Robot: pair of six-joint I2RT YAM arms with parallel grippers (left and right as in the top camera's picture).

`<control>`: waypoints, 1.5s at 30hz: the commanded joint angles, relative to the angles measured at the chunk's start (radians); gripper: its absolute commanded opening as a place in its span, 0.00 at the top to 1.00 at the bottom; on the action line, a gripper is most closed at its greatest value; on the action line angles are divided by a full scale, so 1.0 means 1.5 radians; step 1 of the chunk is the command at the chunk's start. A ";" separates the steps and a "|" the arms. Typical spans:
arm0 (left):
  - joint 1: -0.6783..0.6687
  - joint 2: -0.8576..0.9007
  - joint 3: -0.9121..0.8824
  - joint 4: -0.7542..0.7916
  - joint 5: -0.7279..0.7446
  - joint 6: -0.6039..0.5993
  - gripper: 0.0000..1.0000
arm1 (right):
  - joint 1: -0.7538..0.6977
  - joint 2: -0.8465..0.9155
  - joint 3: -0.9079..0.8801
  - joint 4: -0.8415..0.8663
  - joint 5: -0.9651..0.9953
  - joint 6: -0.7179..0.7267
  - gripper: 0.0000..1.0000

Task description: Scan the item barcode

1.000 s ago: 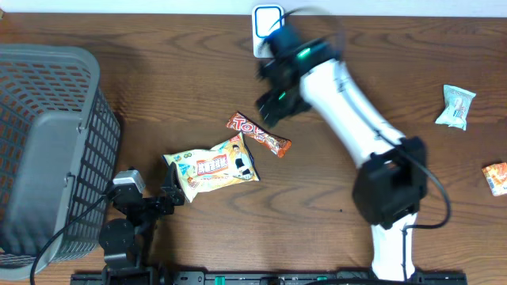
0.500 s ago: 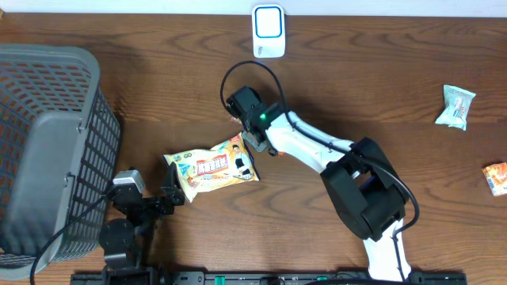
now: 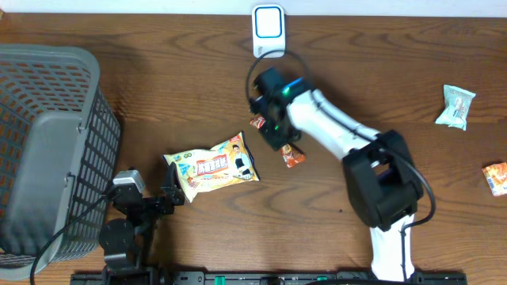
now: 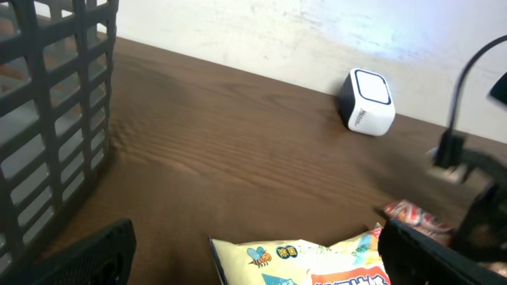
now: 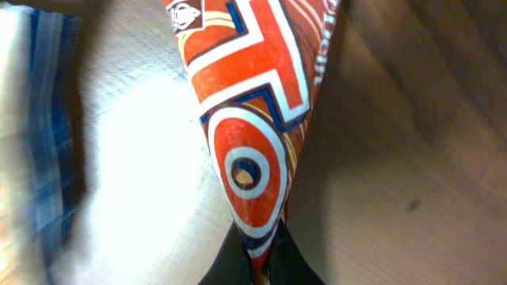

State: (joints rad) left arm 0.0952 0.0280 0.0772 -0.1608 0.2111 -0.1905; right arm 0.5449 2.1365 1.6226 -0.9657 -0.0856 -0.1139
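Observation:
The item, a red candy bar (image 5: 255, 119) with white and blue print, is pinched around its middle by my right gripper (image 5: 265, 255), whose jaws are shut on the wrapper. Overhead, the right gripper (image 3: 274, 131) covers the bar's middle, and the bar's ends (image 3: 293, 157) stick out on both sides. No barcode shows. The white scanner (image 3: 268, 32) stands at the table's back edge, a short way beyond the bar. My left gripper (image 3: 170, 195) is open at the front left, its fingers (image 4: 95, 253) raised above the table beside a yellow snack bag (image 4: 317, 261).
A grey mesh basket (image 3: 47, 150) fills the left side. The yellow snack bag (image 3: 212, 166) lies just left of the candy bar. Two small packets (image 3: 455, 107) (image 3: 496, 178) lie at the far right edge.
My right arm swung from the scanner down to the candy bar and shut on it. The bar has turned and shifted right. The left arm has not moved.

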 commanded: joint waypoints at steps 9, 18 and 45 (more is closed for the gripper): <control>-0.002 -0.002 -0.015 -0.007 0.004 -0.006 0.02 | -0.196 0.001 0.099 -0.288 -0.704 0.064 0.99; -0.002 -0.002 -0.015 -0.007 0.004 -0.006 0.02 | -0.255 0.001 0.099 -0.398 -0.700 0.234 0.99; -0.002 -0.002 -0.015 -0.007 0.004 -0.006 0.02 | -0.114 -0.018 0.104 -0.189 -0.189 0.017 0.88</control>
State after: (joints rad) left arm 0.0952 0.0284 0.0772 -0.1608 0.2111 -0.1905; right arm 0.3347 2.1387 1.7248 -1.2373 -0.3859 -0.1253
